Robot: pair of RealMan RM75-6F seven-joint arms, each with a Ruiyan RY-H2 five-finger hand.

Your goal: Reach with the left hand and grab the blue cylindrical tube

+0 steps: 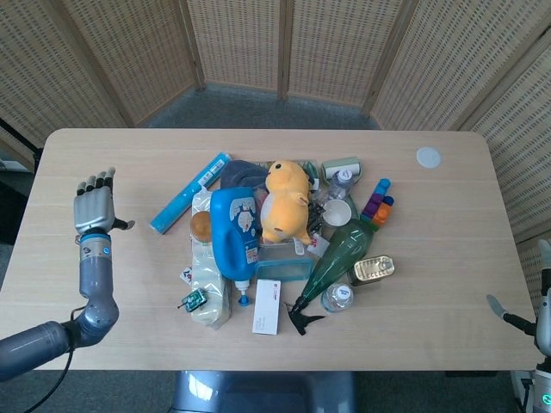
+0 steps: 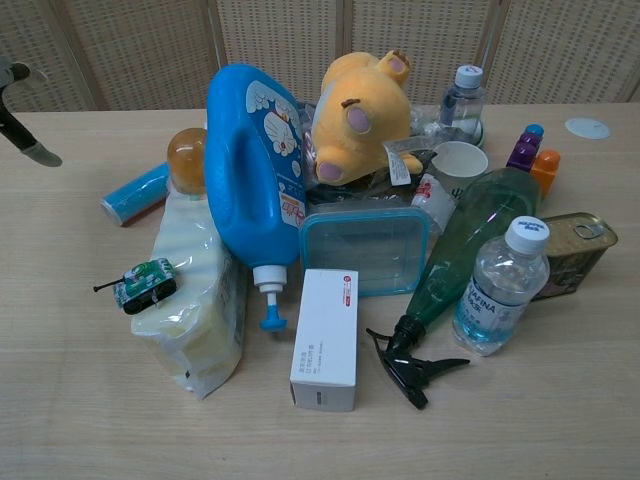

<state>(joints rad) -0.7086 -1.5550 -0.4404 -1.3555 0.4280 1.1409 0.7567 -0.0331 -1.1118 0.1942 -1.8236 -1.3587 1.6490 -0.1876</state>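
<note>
Blue cylindrical tube point(image 1: 189, 193), light blue with a white printed end, lies slantwise at the far-left edge of the clutter, just beside the blue detergent jug point(image 1: 234, 231). Pale wood tabletop point(image 1: 112, 284); wicker screens point(image 1: 241, 39) behind. Left hand point(image 1: 93, 205) released, fingers spread, near the tube over bare tabletop; right hand point(image 1: 541, 310) at the right edge, state unclear.

Bright, even, diffuse light fills both views. The pale wooden surface point(image 1: 103, 155) carries only soft, short shadows close under the clutter. Faint glare streaks the glossy blue plastic detergent jug point(image 2: 250, 170). Focus is sharp throughout, edges undistorted.
</note>
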